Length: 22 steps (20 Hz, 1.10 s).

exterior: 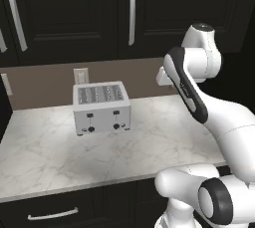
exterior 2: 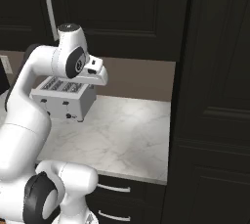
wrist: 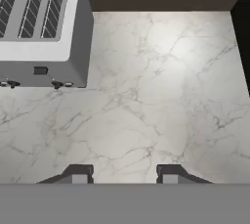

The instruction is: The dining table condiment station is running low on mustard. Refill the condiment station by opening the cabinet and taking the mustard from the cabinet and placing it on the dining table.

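Hand view: the robot's two-finger gripper point(wrist: 124, 174) hangs above the white-grey marble counter point(wrist: 161, 100), its two dark fingertips set apart with nothing between them; whether it counts as released or clenched cannot be told. Just beyond the gripper and to one side stands the silver four-slot toaster point(wrist: 41, 27), resting on the counter with its dark levers facing the robot. In the left base view the white arm bends up from the near counter edge to the right of the toaster point(exterior: 102, 107). Behind the toaster a white wall outlet point(exterior: 80, 76) sits on the brown backsplash. Above the toaster, the black upper wall cabinet point(exterior: 94, 13) is closed, its long vertical silver bar handle point(exterior: 132, 12) upright on the raised-panel door.
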Tool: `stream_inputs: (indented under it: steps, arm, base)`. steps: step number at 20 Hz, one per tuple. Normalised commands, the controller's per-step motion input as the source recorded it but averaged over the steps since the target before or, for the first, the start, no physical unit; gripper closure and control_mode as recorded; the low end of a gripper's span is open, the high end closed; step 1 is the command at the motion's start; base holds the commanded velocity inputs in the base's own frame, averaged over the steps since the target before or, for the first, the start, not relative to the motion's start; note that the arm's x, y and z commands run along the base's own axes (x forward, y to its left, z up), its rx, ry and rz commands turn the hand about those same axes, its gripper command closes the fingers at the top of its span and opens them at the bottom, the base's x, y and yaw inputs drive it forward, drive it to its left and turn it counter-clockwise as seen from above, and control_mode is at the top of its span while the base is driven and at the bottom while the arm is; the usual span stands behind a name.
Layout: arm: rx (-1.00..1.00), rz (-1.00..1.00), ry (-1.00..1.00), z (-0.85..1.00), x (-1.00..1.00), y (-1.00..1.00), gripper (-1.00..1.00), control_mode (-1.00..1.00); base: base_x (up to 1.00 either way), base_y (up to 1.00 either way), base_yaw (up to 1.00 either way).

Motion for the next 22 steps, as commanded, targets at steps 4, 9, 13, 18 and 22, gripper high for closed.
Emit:
stream_inputs:
  steps: [4, 9, 13, 18, 22]
  arm:
    - [0.00, 0.00, -0.01, 0.00, 0.00, 0.00, -1.00, -1.00]
    - [0.00, 0.00, -0.03, 0.00, -0.02, 0.00, -1.00, -1.00]
    - [-0.01, 0.00, -0.19, 0.10, -0.04, 0.22, -1.00, -1.00]
    - [0.00, 0.00, -0.38, 0.42, -0.21, 0.26, -1.00, -1.00]
    - [-0.02, 0.00, -0.41, 0.64, -0.20, 0.34, -1.00, -1.00]
  base:
    - [0.00, 0.00, 0.00]
    - [0.00, 0.00, 0.00]
    - [0.00, 0.00, 0.00]
    - [0.00, 0.00, 0.00]
    - [0.00, 0.00, 0.00]
